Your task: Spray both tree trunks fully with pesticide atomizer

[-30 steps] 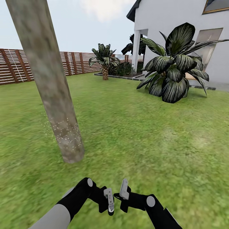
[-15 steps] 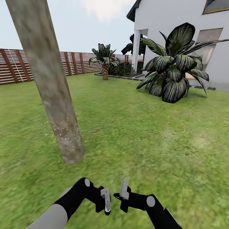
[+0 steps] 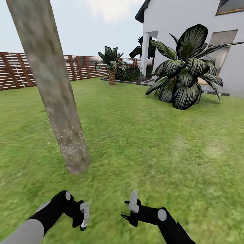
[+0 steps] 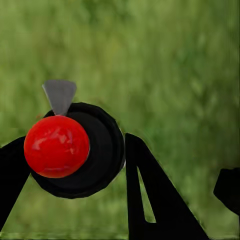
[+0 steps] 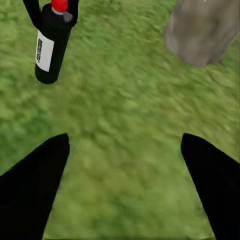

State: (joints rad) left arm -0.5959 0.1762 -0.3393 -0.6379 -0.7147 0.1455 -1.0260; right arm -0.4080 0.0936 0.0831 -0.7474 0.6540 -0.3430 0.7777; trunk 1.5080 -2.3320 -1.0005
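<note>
So the big picture is the lawn [image 3: 152,142] with the white house [image 3: 189,37] and slat fence [image 3: 20,69] at the back, and one fat pale tree trunk [image 3: 56,91] leaning up just ahead of the robot on its left side. That trunk has a band of little white specks low down near the base — looks like spray has landed there, but only on that lower strip, and everything above it reads as bare bark, so I'd call this trunk partly done at best. No second task tree in shot, just a broad-leaved plant [image 3: 184,73] by the house and a small palm [image 3: 112,64] further off, so that one is presumably all still to do. The pickup part is sorted: the pesticide atomizer [image 5: 51,42] is off the ground, hanging over the grass with the left gripper [image 3: 83,217] clamped round its neck, and the left wrist view stares straight down onto its red cap [image 4: 56,146] with a black finger on either side. The right gripper [image 5: 125,185] has its fingers spread wide apart and nothing between them, hovering low over the grass near the trunk base. Rough guess — bottle in hand, first trunk started, most of the spraying left.
</note>
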